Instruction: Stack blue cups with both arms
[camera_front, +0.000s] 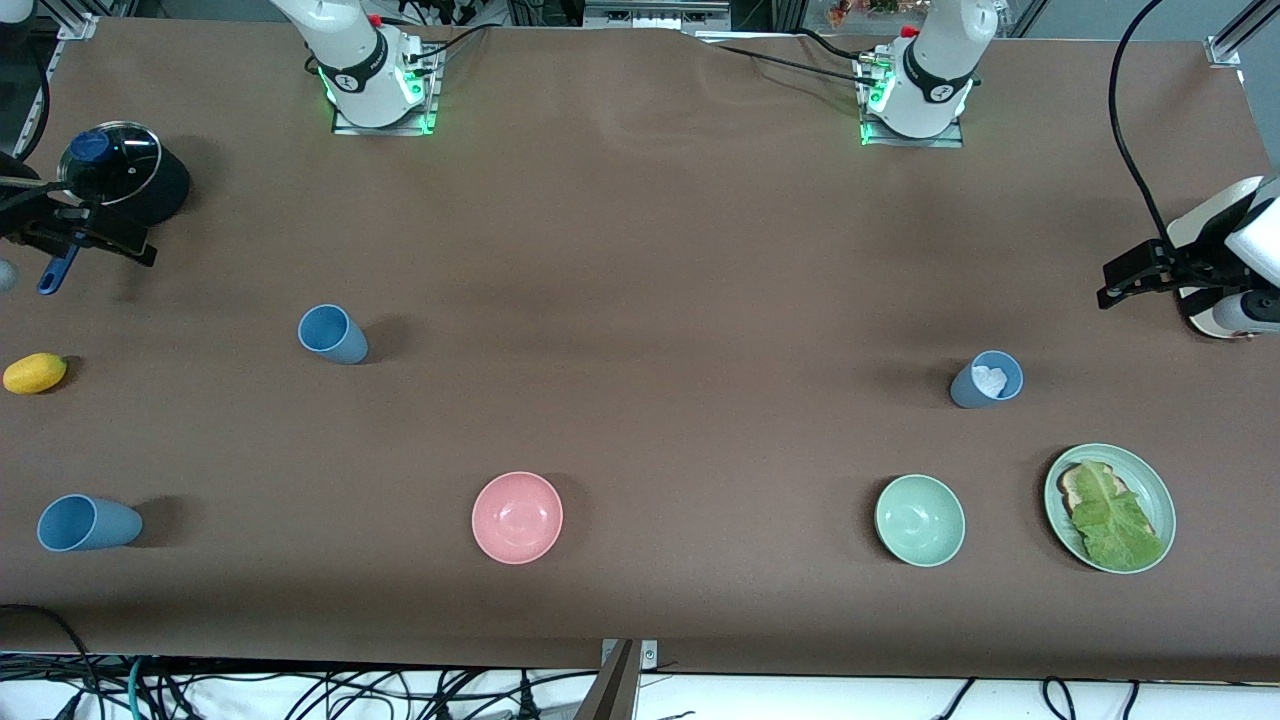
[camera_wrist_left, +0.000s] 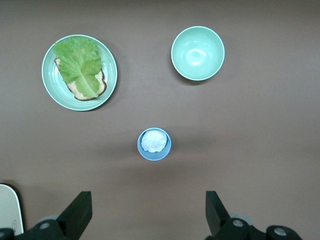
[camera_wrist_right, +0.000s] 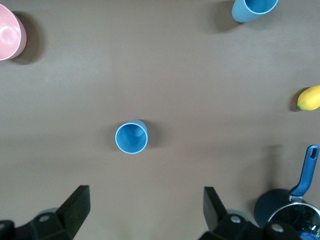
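Three blue cups stand on the brown table. A sky blue cup is at the right arm's end, and the right wrist view shows it empty. Another sky blue cup is nearer the front camera and shows in the right wrist view. A slate blue cup at the left arm's end holds something white and crumpled. My right gripper is open and empty, high over its end of the table. My left gripper is open and empty, high over its end.
A pink bowl and a pale green bowl stand near the front edge. A green plate carries bread and lettuce. A black pot with a glass lid and blue handle, and a lemon, lie at the right arm's end.
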